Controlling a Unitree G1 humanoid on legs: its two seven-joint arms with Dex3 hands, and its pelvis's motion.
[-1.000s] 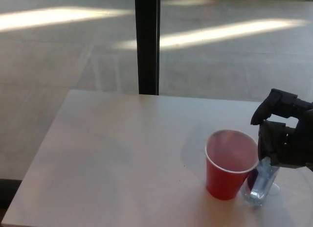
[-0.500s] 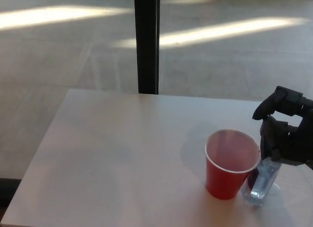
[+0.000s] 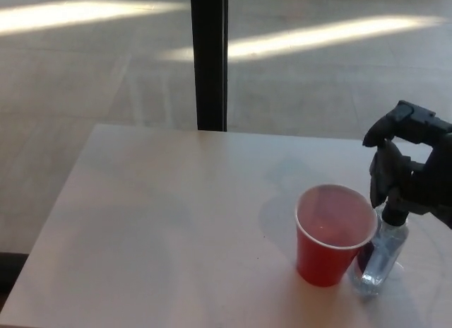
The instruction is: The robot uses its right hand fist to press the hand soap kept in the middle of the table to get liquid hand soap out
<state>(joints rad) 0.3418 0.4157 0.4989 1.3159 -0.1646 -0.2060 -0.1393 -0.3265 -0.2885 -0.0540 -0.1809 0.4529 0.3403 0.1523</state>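
Compared with 0.5 s earlier, the right hand sat slightly higher above the soap bottle, so more of the bottle's clear body showed beneath it; the whole view had also tipped a little, which was the camera and not the things. Only part of that hand could be seen, since the picture's right edge cut it off, and its dark fingers curled over the bottle's top, hiding the pump head. Whether they were fully closed into a fist could not be told. No left hand showed.

Standing upright near the right front part of the white tabletop, the bottle was just beside 1 red cup, which stood open-mouthed to its left and covered its lower left side. Behind the tabletop rose a black post against a pale floor streaked with sunlight.
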